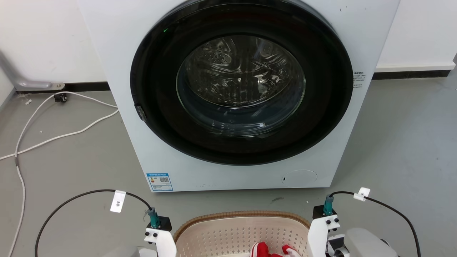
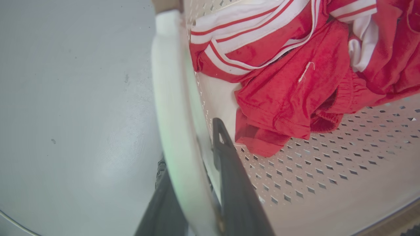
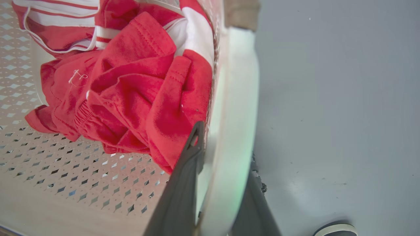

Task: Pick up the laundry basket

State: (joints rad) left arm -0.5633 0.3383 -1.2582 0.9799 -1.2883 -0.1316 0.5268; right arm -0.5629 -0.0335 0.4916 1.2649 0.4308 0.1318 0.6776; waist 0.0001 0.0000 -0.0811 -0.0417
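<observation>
Laundry basket low in front of the washing machine, red-and-white clothes heaped inside. Left hand pinches its white side handle, one finger inside, one outside. Right hand pinches the opposite handle likewise.

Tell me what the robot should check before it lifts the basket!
1. The left gripper straddles the left handle, one finger each side: ok.
2. The right gripper straddles the right handle likewise: ok.
3. Both grips squeezed tight: cannot tell.
4. The red clothes lie down inside the laundry basket: ok.
5. Bare floor between basket and washing machine: ok.
</observation>
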